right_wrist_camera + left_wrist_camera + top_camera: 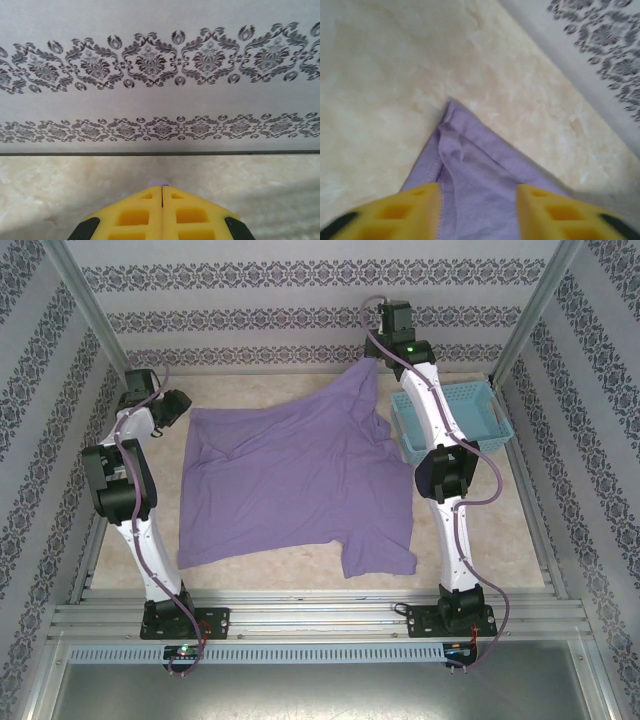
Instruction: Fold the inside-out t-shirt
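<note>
One shirt (290, 480), one basket (470, 415), two pincers: left pincer (479, 195) gapes over a shirt corner; right pincer (161, 188) pinches another corner.

Fig. 1. No text, label, brand, number or sign can be read in any of my views. The dark bands on the wall (160, 60) are ornament, not lettering, and the inside-out t-shirt (290, 480) shows me plain cloth with nothing legible on it.
</note>
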Controlling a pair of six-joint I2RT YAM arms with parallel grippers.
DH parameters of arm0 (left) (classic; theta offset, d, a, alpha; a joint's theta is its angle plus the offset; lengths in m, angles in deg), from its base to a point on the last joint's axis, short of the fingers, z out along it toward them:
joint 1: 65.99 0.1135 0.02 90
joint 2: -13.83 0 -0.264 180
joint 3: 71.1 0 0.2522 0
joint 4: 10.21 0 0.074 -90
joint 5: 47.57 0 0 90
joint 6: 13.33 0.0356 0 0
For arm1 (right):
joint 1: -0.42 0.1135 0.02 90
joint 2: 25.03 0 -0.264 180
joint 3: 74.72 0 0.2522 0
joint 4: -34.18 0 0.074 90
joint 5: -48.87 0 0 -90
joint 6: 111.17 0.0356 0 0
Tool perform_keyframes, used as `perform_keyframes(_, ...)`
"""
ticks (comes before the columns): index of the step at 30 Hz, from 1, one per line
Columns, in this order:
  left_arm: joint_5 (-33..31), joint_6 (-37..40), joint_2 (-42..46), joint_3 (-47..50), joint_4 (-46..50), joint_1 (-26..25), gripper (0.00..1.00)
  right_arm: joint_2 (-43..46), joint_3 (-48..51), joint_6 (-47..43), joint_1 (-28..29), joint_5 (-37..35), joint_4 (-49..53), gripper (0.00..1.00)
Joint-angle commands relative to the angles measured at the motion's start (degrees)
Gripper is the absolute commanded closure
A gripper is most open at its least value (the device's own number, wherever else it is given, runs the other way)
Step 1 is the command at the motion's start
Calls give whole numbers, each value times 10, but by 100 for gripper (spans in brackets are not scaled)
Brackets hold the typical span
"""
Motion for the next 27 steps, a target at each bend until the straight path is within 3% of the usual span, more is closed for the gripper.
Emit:
perform_keyframes(1, -27, 44, -7, -38, 84, -24, 46, 13, -5, -11, 14, 20, -2, 100)
perform_keyframes(9, -118, 63, -58, -82, 133, -48, 44, 30, 26, -10, 19, 29, -4, 100)
perform_keyframes(17, -121, 56, -127, -156, 166, -50, 50, 46, 59, -17, 21, 22, -14, 100)
perform_keyframes(22, -116, 56, -162, -202, 184, -49, 59, 44, 58, -18, 20, 20, -11, 100)
perform_keyframes(27, -112, 62, -178, -236, 185, -49, 76, 44, 61, -24, 20, 16, -10, 100)
